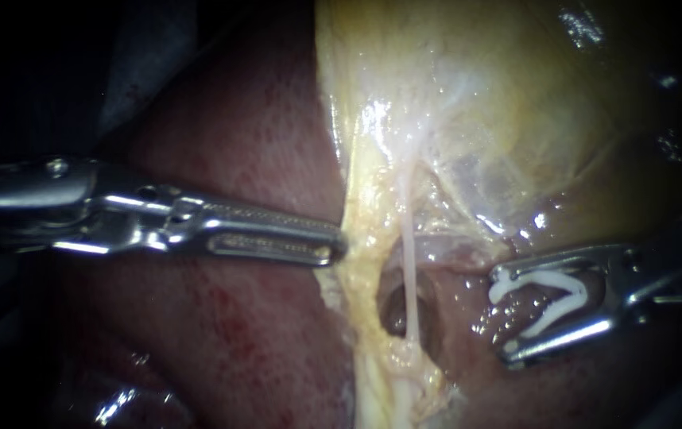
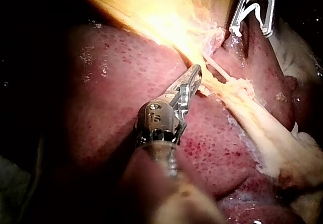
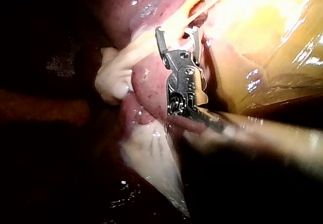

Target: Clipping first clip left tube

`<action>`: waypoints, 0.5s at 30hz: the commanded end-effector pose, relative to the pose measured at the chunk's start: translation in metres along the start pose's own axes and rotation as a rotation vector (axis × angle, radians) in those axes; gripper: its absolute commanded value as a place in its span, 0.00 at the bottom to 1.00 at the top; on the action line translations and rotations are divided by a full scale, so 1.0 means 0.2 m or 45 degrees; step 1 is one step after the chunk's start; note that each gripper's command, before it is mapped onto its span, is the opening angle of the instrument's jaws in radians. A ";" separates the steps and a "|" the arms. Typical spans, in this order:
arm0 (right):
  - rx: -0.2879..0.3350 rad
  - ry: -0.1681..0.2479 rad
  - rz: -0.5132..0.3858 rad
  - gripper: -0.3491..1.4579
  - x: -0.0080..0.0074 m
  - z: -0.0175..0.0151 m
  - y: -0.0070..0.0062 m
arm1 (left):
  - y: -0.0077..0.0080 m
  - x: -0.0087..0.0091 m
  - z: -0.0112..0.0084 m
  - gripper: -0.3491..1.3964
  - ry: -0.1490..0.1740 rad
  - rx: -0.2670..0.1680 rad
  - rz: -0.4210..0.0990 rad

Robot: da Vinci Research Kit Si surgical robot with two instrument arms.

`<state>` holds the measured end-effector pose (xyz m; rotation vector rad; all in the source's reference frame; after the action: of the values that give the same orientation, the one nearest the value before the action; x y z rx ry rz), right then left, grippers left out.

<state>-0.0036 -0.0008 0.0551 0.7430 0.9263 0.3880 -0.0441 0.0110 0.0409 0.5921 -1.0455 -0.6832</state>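
Note:
A thin pale tube (image 1: 410, 270) runs down from the yellow gallbladder (image 1: 516, 103) across a dark gap to yellow fatty tissue (image 1: 393, 361). My right instrument (image 1: 504, 314) stands a little to the right of the tube, apart from it. Its jaws are spread wide and hold a white clip (image 1: 571, 300) between them. My left instrument (image 1: 337, 248) has its jaws closed on the yellow tissue edge left of the tube. In the left wrist view that instrument (image 2: 196, 75) grips the same edge, with the right instrument (image 2: 251, 30) beyond it. The right wrist view shows the right instrument (image 3: 176, 32) just short of the tube (image 3: 187, 18).
Red liver (image 1: 230, 159) fills the left and lower field under the left shaft. Wet pink tissue (image 1: 452, 250) lies between the tube and the clip. Darkness surrounds the far left and right edges.

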 end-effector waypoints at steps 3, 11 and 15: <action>-0.002 0.000 0.002 0.50 0.000 0.002 -0.001 | -0.001 -0.002 -0.005 0.01 -0.005 -0.008 -0.007; -0.014 0.003 0.007 0.50 0.006 0.011 -0.005 | -0.007 -0.003 -0.005 0.04 -0.011 -0.013 -0.010; -0.024 0.006 0.011 0.50 0.009 0.018 -0.006 | -0.010 -0.004 -0.005 0.05 -0.013 -0.021 -0.012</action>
<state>0.0008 -0.0022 0.0547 0.7271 0.9240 0.4070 -0.0439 0.0103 0.0385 0.5811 -1.0472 -0.7036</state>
